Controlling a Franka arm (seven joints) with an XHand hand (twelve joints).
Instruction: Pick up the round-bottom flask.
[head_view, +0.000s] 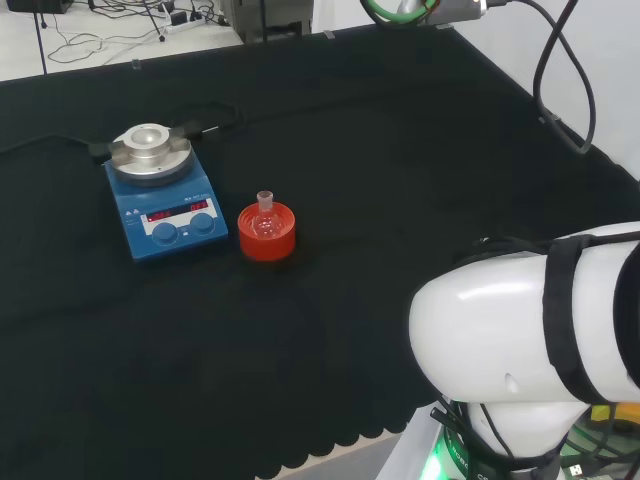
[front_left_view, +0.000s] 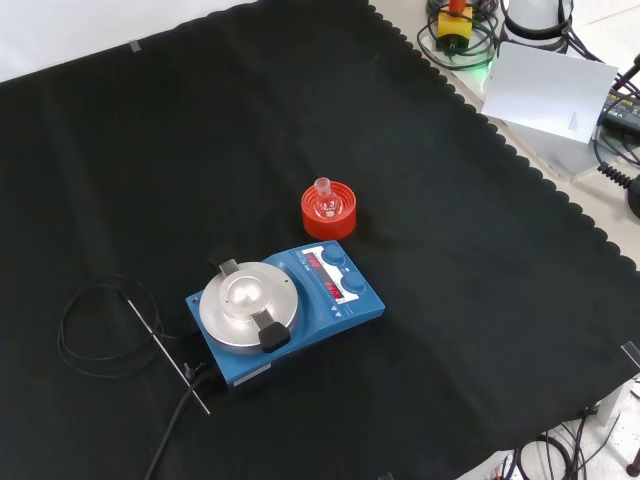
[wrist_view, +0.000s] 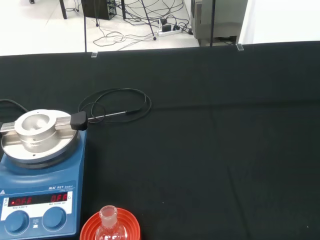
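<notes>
Sitting upright in its red stand (head_view: 267, 233) beside the blue hotplate (head_view: 165, 210), the flask (head_view: 265, 213) is untouched; picking it up remains, and the hand's state cannot be told.

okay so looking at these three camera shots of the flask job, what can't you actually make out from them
- Hand: I can't tell if its fingers are open or shut.
- Round-bottom flask: the wrist view's edge cuts off its bulb and most of the red ribbed stand.
- Flask contents: the clear glass is too small in the head view and front view to tell if it holds anything.
- Blue hotplate stirrer: the wrist view's edge crops its near side.
</notes>
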